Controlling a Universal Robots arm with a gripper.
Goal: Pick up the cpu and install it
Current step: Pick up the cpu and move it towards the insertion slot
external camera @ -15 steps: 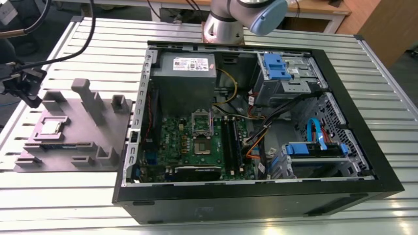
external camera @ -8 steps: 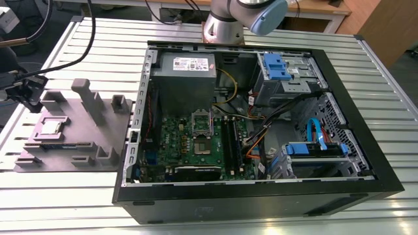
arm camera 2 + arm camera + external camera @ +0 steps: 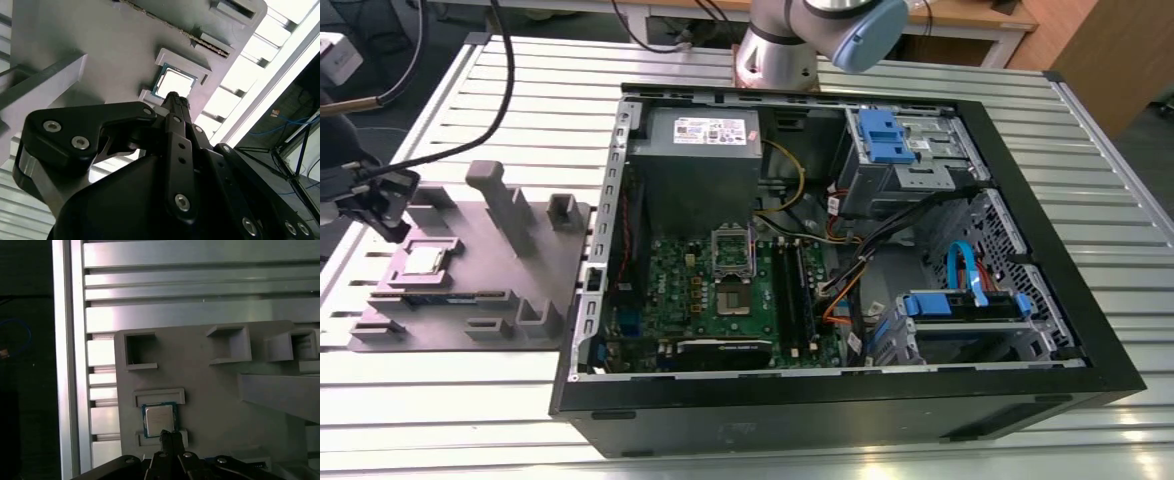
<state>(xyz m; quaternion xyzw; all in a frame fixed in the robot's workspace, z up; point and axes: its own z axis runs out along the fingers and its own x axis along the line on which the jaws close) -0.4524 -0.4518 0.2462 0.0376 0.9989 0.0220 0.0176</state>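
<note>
The gripper [image 3: 167,436] covers the near edge of the cpu [image 3: 159,419] in both wrist views, but its tip hangs above the chip. In the exterior view the arm [image 3: 834,35] runs off the left edge, the gripper is cut by the exterior view's left edge, and the cpu is too small to show how it sits in the grey holder [image 3: 494,270]. The holder is cropped by the edges of both wrist views.
</note>
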